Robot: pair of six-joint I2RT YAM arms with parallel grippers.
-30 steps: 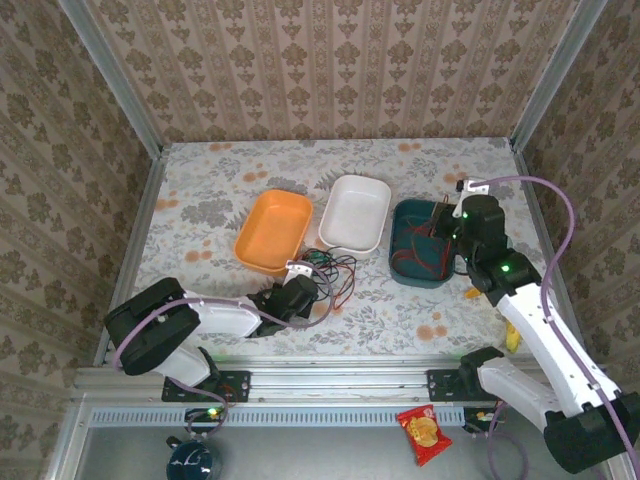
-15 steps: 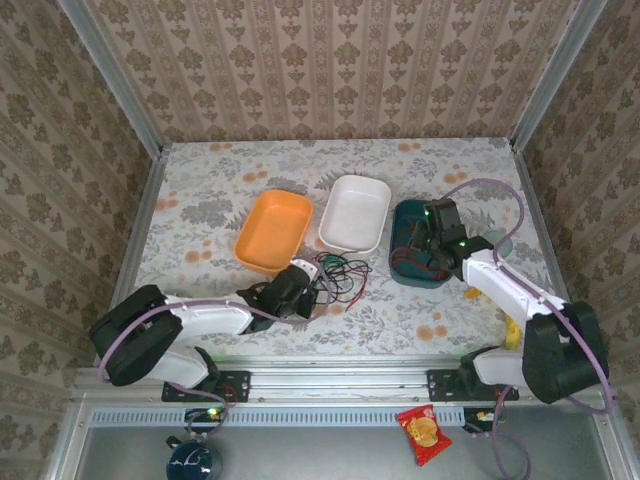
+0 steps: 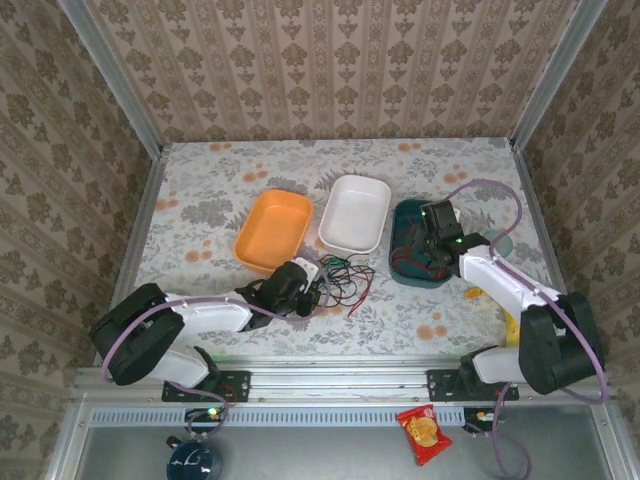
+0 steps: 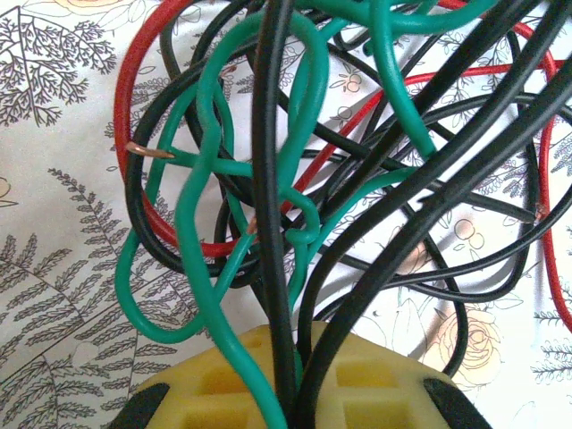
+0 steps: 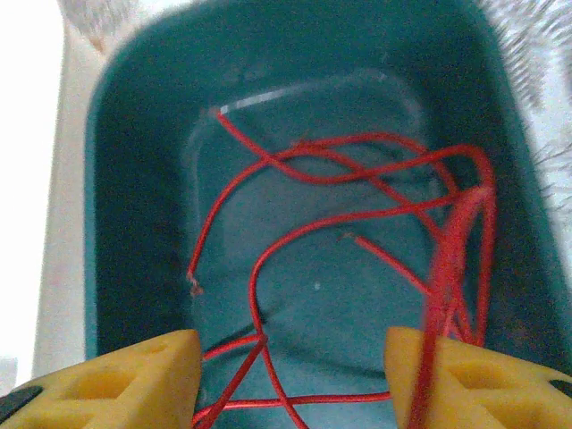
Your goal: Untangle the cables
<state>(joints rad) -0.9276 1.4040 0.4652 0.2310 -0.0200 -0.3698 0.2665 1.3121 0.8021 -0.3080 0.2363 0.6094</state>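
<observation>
L gripper (image 4: 286, 398) clamped tight on cables (image 4: 295, 179). Green, black strands run btwn yellow pads (image 4: 214, 384). Tangle lies on table (image 3: 200, 200) just in front of white tray (image 3: 355, 210). R gripper (image 5: 290, 357) over teal tray (image 5: 125, 116), jaws apart, holding nothing. Loose red wires (image 5: 357, 170) lie inside it, one blurred strand beside R finger (image 5: 474, 375).

Cable tangle (image 3: 338, 280) before middle tray (image 3: 355, 213); cables (image 5: 447, 259), seemingly loose, in right tray (image 3: 401, 214).
</observation>
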